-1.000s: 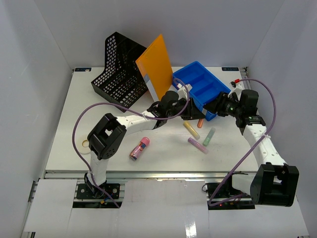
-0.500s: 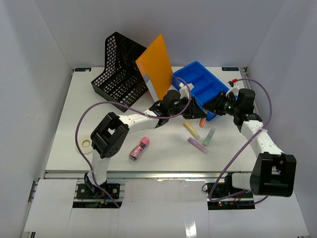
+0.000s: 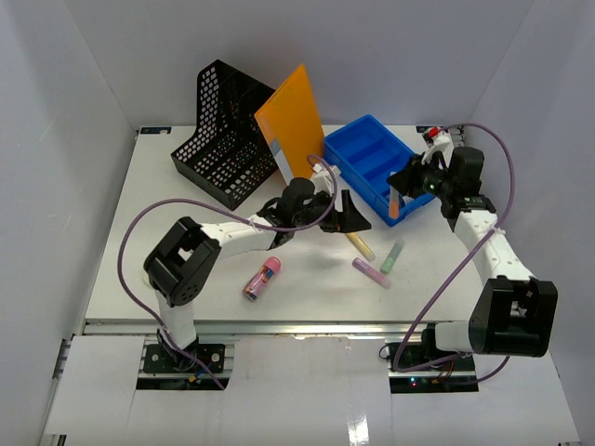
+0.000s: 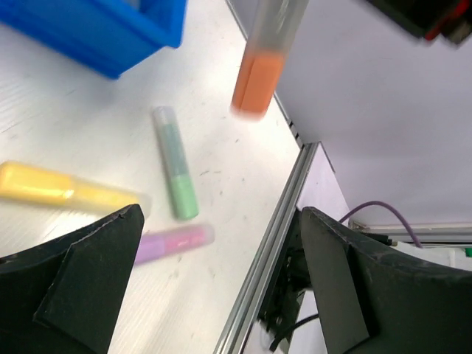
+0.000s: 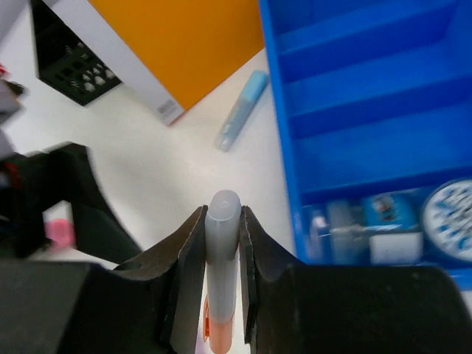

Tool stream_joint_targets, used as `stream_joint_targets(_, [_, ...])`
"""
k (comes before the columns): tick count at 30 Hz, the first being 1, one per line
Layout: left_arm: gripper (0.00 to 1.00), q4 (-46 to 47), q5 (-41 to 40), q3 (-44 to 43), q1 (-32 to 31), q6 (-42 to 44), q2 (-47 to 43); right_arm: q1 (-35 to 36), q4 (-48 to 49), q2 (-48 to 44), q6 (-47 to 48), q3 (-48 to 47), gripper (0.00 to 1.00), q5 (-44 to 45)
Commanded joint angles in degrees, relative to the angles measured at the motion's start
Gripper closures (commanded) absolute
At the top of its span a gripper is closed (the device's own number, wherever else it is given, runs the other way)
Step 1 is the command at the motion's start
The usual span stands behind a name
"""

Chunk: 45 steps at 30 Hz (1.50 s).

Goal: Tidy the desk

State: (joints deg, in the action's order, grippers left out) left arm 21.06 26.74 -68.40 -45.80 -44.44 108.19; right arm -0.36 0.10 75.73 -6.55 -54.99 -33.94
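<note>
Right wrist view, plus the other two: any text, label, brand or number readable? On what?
No text can be read in any view.
Blurred: print on the blue-labelled pack in the blue tray.
Blurred: lid of the round tin beside it.
Too small: label on the pink bottle.
No print shows on the orange-capped marker in the right tool.
</note>
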Motion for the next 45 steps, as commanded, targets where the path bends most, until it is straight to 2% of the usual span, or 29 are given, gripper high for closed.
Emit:
stream_joint_targets(1, [0.02,2.1,-1.8,7.6,2.6,4.1,-10.9,0.0,0.4,3.3,20.9,-7.9,0.92,1.5])
stream_joint_targets(5, [0.02,5.3,-1.7,15.9,4.6,3.5,-17.0,0.5,-3.8,11.7,31.2,-18.2,0.92,0.8])
stream_joint_targets(10, [0.02,11.4,1.4,24.4,8.1,-1.2,-19.8,4.4,-4.3,20.0,40.2,-25.2,0.92,5.4])
stream_joint_targets(15, [0.02,8.1,2.1,24.8,8.6,-1.7,-20.1,7.1,-1.9,26.3,47.4,-28.4,0.92,8.2])
stream_joint_targets(23, [0.05,1.4,-0.3,23.2,8.6,-0.7,-21.3,7.4,5.6,36.0,55.5,-29.6,0.85,8.5])
stream_joint_targets(25, [0.06,-0.2,-0.9,22.3,8.6,-0.2,-21.2,7.4,6.5,37.4,56.6,-29.3,0.81,8.5])
stream_joint_targets(26, [0.06,-1.3,-1.4,21.8,8.6,0.0,-21.1,7.4,7.4,37.7,56.8,-29.1,0.66,8.4])
stream_joint_targets(28, [0.07,-3.3,-1.8,19.9,8.6,0.7,-20.4,7.4,7.7,38.1,57.0,-29.1,0.47,8.0])
stream_joint_targets(29, [0.08,-4.0,-2.0,18.9,8.5,1.0,-20.0,7.4,7.8,38.2,56.9,-29.2,0.33,7.8])
stream_joint_targets(31, [0.10,-6.0,-2.4,16.3,8.5,2.1,-18.9,7.4,7.7,37.1,57.1,-28.5,0.24,7.9])
stream_joint_targets(35, [0.16,-12.9,-4.5,8.0,7.9,6.0,-14.4,6.2,4.2,30.6,52.5,-27.7,0.20,6.7])
stream_joint_targets(37, [0.21,-19.2,-6.8,2.5,7.3,9.0,-11.0,4.4,-7.4,24.8,46.6,-30.1,0.18,-0.7])
stream_joint_targets(39, [0.25,-24.2,-9.6,-3.8,7.0,11.9,-6.6,1.3,-20.0,20.1,43.8,-30.9,0.18,-12.8])
stream_joint_targets(41, [0.27,-27.7,-12.2,-9.0,6.9,14.4,-2.5,-1.3,-26.5,15.5,42.5,-26.1,0.18,-20.2])
stream_joint_targets(44, [0.27,-32.3,-17.5,-17.2,6.7,17.2,4.2,-2.2,-28.0,3.6,43.3,-12.9,0.17,-25.3])
stream_joint_targets(45, [0.27,-33.5,-18.1,-17.8,6.6,17.8,4.7,-2.5,-28.0,2.7,43.6,-9.6,0.17,-26.2])
